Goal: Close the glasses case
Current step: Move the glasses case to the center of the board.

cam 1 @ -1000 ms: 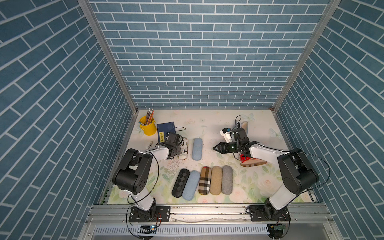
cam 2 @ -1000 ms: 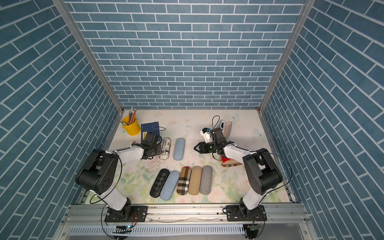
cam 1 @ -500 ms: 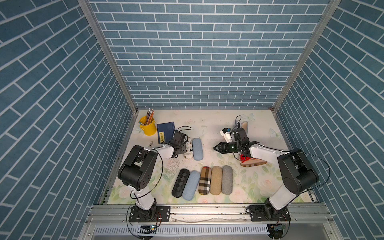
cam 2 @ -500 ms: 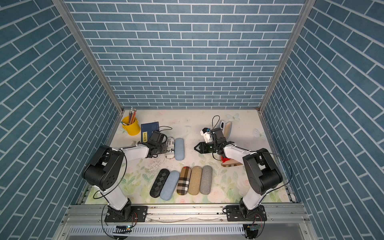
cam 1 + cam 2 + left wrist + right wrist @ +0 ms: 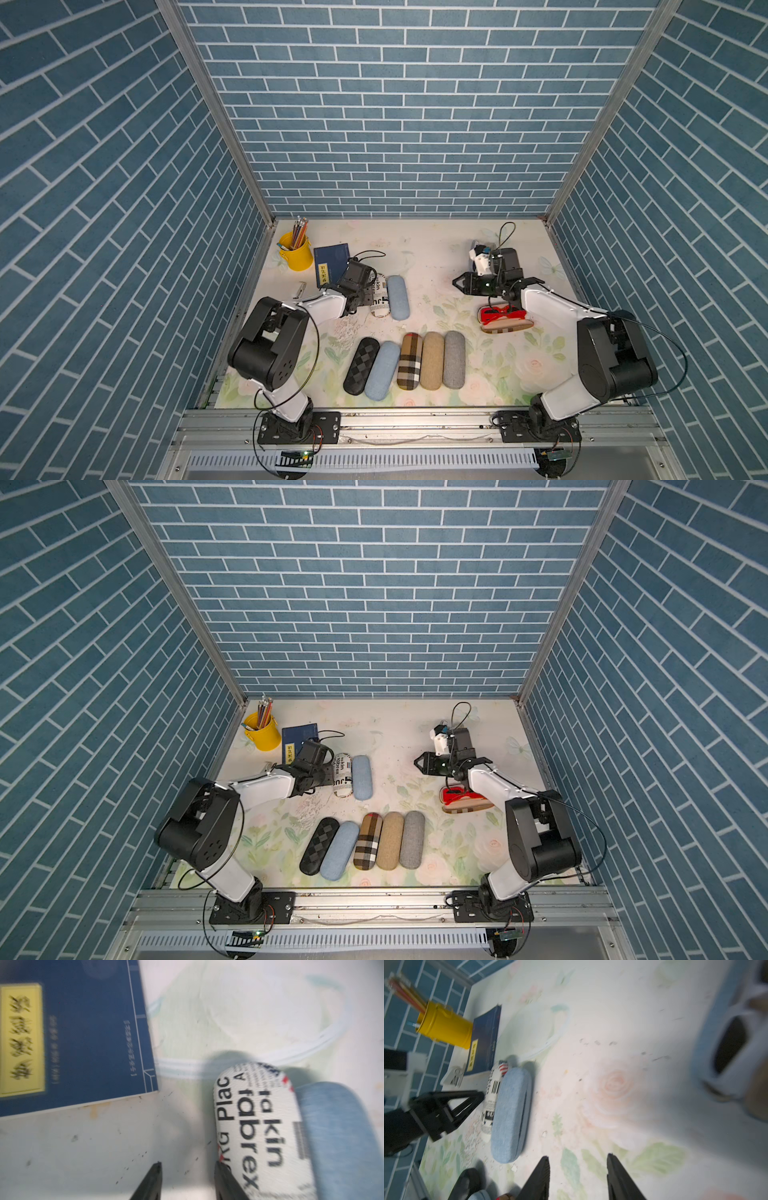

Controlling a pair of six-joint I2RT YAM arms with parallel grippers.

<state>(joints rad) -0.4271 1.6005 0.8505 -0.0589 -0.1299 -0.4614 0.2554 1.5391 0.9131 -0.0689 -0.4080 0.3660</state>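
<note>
1. A white glasses case (image 5: 379,295) with black print lies on the table (image 5: 428,257). It is just beside the blue book (image 5: 330,264), off the book's edge away from the yellow pencil cup (image 5: 297,257). Its lid looks shut in the left wrist view (image 5: 264,1130).
2. A light-blue case (image 5: 397,297), also shut, lies against the printed case on the side away from the book.
3. The left gripper (image 5: 188,1164) sits low over the table, between the book and the printed case. Its jaws are partly apart with nothing between them. One fingertip (image 5: 223,1176) is right at the printed case's side; I cannot tell whether it touches.
4. The right gripper (image 5: 457,283) is well apart from the book, across the table beyond both cases, and points back toward them. In the right wrist view (image 5: 578,1156) its jaws are partly apart and empty, above the bare table.
5. An open case holding red glasses (image 5: 505,326) lies farther from the book, under the right forearm, with its lid up.
6. Five shut cases (image 5: 409,361) lie side by side in a row, well apart from the book and nearer the arm bases.
</note>
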